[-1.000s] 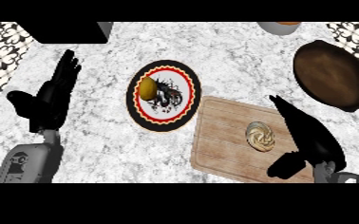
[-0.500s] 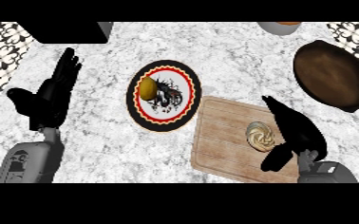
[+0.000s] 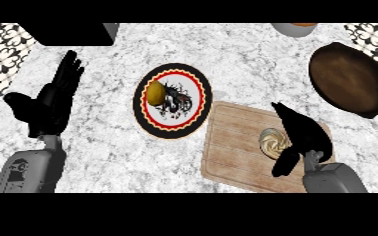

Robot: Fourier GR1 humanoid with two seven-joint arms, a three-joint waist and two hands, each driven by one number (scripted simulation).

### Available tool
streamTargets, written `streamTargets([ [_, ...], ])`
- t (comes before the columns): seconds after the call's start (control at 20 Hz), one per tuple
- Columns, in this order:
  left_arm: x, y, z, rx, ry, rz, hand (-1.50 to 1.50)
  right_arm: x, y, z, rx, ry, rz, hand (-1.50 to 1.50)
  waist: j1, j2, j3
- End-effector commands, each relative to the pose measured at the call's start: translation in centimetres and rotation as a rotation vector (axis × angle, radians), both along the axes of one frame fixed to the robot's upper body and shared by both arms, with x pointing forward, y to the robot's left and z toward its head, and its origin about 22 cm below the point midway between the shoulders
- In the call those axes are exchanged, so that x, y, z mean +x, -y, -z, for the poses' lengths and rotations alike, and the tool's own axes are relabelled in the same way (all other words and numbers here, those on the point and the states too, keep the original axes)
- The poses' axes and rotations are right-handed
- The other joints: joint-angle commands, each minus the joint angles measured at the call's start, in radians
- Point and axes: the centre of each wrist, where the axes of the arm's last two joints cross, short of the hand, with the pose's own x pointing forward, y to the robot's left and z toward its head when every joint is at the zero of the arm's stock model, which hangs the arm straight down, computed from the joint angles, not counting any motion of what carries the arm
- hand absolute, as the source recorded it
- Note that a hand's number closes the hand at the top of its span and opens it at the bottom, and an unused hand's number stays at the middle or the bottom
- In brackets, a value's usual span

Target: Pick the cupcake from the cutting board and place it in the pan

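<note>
None of the task done: cupcake (image 3: 270, 142) sits on cutting board (image 3: 230, 152), lower right, right hand (image 3: 304, 136) open just beside it, holding nothing; left hand (image 3: 50, 104) rests open at left; grasp, lift, carry to pan (image 3: 347, 81) at upper right remain.

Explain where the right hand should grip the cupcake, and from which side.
Grip the cupcake round its sides, coming from its right, where the right hand hovers open. It sits upright on the cutting board, swirled top up, so a side grasp probably spares the frosting.
</note>
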Motion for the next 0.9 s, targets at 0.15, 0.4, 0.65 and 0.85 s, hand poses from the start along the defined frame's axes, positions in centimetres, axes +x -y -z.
streamTargets([
  [0.15,0.0,-1.0,1.0,-0.005,-0.013,0.006,0.0,1.3,-2.0,2.7,0.013,-0.06,-0.01,-1.5,0.001,0.001,0.0],
  [0.4,0.4,0.2,1.0,0.019,0.009,0.009,0.0,-0.1,1.5,3.1,0.029,-0.026,-0.162,1.5,-0.002,0.0,0.0],
  [0.65,1.3,-0.7,-1.6,-0.013,0.003,0.005,0.0,0.0,-0.9,4.8,0.013,0.0,-0.165,1.5,-0.001,0.0,0.0],
  [0.85,-2.2,1.1,1.7,-0.004,-0.006,-0.012,0.0,0.5,0.1,4.9,0.016,0.037,-0.162,1.5,0.002,0.0,0.0],
])
